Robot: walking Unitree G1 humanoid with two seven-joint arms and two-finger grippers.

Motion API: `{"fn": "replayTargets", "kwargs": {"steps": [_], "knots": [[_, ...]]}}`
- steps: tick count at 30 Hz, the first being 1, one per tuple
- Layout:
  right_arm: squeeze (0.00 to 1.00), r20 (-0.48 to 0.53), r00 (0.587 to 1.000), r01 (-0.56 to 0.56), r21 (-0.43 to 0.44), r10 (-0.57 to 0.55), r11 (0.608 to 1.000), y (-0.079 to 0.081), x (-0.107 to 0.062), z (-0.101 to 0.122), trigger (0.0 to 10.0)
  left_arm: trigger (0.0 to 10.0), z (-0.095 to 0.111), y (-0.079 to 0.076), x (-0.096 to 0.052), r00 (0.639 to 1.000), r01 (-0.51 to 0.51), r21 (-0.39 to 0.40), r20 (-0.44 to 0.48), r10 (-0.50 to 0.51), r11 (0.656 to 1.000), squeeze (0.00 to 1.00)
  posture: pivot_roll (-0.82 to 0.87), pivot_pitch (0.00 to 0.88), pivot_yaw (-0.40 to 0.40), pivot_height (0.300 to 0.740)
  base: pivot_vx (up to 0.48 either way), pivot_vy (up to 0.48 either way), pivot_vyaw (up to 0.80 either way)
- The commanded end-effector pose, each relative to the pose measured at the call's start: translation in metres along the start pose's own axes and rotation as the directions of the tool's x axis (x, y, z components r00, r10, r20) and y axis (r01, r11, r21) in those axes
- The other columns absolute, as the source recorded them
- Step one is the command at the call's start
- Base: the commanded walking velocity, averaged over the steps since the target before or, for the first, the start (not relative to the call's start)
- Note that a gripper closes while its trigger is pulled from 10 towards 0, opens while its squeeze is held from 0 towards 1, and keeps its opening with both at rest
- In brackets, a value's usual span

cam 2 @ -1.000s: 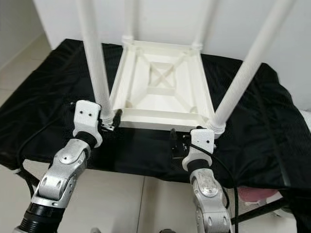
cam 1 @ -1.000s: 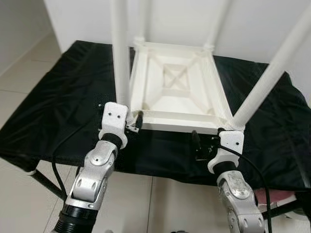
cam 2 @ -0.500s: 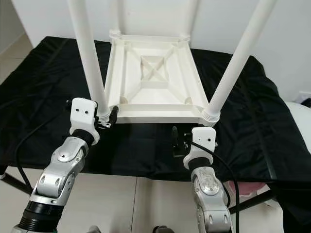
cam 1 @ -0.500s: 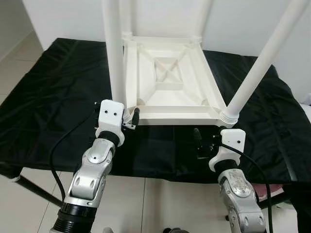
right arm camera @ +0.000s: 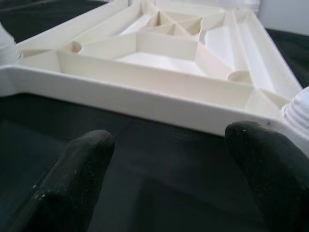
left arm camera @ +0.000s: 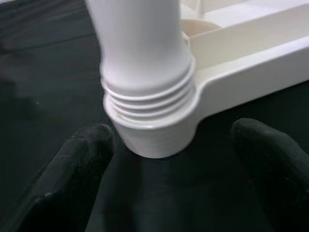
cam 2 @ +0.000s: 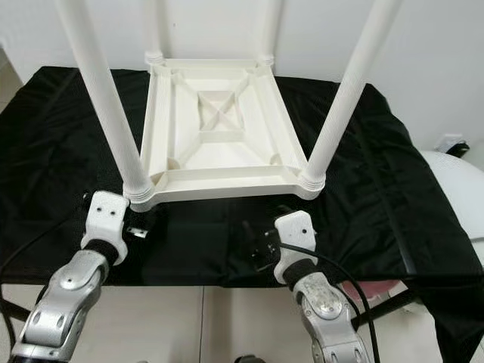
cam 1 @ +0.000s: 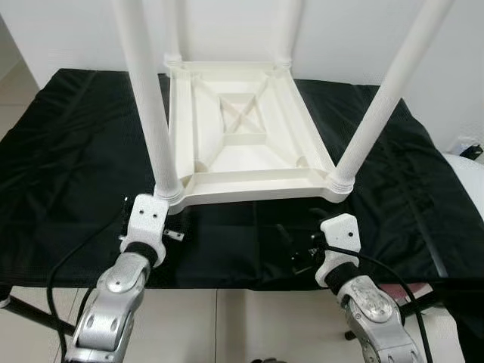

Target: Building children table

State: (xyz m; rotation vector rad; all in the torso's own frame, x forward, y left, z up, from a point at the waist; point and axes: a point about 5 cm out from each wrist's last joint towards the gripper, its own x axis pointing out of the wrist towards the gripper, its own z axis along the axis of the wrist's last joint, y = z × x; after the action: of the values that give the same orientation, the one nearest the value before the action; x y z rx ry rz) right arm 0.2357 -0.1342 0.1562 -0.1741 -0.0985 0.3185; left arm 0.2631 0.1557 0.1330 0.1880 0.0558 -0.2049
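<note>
Right gripper (right arm camera: 166, 169), fingers (right arm camera: 72, 179) spread wide, empty, low over the black cloth (right arm camera: 159, 193). Between and beyond the fingertips runs the near rim of the upturned white table top (right arm camera: 145, 92), its ribbed underside exposed. A threaded leg socket (right arm camera: 299, 113) stands at the rim's corner beside one fingertip.

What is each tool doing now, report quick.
Left tool: open, empty, just short of the table leg.
Right tool: open, empty, facing the tabletop edge.
</note>
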Motion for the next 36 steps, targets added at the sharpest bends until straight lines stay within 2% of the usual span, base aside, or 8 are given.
{"fn": "replayTargets", "kwargs": {"steps": [1, 5, 15, 21, 27, 36], "knots": [[0.00, -0.006, 1.000, 0.018, 0.004, -0.018, 1.000, -0.0022, 0.0019, -0.0008, 10.0, 10.0, 0.0052, -0.0050, -0.0014, 1.000, -0.008, -0.006, 0.017, 0.008, 1.000, 0.00, -0.04, 0.106, -0.014, 0.740, 0.000, 0.000, -0.80], [0.00, -0.007, 1.000, 0.023, 0.004, -0.023, 1.000, -0.0040, 0.0057, -0.0005, 10.0, 10.0, 0.0089, -0.0117, -0.0023, 0.999, 0.002, -0.022, 0.033, -0.001, 1.000, 0.00, -0.04, 0.102, -0.015, 0.740, 0.000, 0.000, -0.54], [0.00, -0.009, 1.000, 0.014, 0.013, -0.013, 1.000, -0.0034, 0.0052, -0.0007, 10.0, 10.0, 0.0043, -0.0034, -0.0038, 1.000, -0.015, -0.010, 0.011, 0.015, 1.000, 0.00, -0.04, 0.104, -0.010, 0.740, 0.000, 0.000, -0.78], [0.00, 0.000, 1.000, 0.013, -0.003, -0.013, 1.000, -0.0027, 0.0062, 0.0004, 10.0, 10.0, 0.0053, -0.0060, -0.0022, 1.000, -0.013, -0.011, 0.013, 0.013, 1.000, 0.00, -0.04, 0.103, -0.007, 0.740, 0.000, 0.000, -0.64], [0.00, 0.002, 1.000, 0.001, -0.009, -0.001, 1.000, -0.0012, 0.0082, 0.0002, 10.0, 10.0, 0.0063, -0.0070, 0.0000, 1.000, -0.020, -0.012, 0.015, 0.020, 1.000, 0.00, -0.04, 0.098, -0.003, 0.740, 0.000, 0.000, 0.00], [0.00, 0.000, 1.000, -0.002, 0.026, 0.002, 1.000, -0.0002, 0.0118, -0.0007, 10.0, 10.0, 0.0047, -0.0029, 0.0011, 0.999, -0.049, -0.012, 0.009, 0.049, 0.999, 0.00, -0.03, 0.091, -0.003, 0.740, 0.000, 0.000, 0.80]]}}
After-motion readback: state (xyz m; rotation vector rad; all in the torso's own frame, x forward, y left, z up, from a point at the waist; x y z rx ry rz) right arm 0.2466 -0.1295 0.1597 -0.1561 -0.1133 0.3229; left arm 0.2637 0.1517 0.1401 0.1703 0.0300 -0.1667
